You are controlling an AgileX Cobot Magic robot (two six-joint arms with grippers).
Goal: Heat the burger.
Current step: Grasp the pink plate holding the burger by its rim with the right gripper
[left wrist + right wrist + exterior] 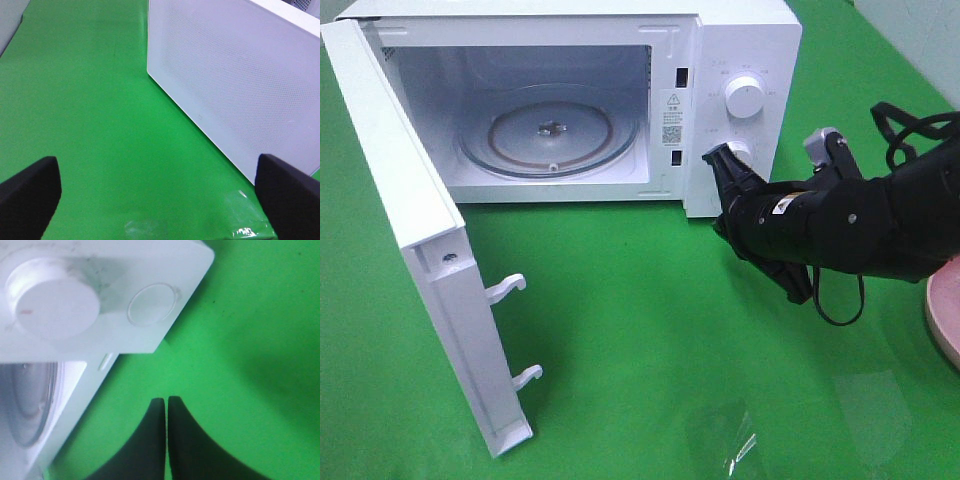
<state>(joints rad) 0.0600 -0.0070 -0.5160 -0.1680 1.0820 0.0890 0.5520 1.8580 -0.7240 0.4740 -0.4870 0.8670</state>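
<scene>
Open microwave (740, 60): right jaws pressed together near its lower knob (744, 150); left jaws spread wide, the white perforated door (240, 90) ahead of them.

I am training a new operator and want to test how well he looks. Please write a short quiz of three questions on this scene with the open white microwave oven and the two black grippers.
1. True or false: the hinged door of the white box-shaped microwave oven is closed.
2. What lies on the round glass turntable inside the oven? A) a burger B) nothing C) a pink plate
3. Fill in the missing word: the black right gripper has its jaws ____, whereas the black left gripper has them wide open.

Key: 1 false; 2 B; 3 shut.
</scene>
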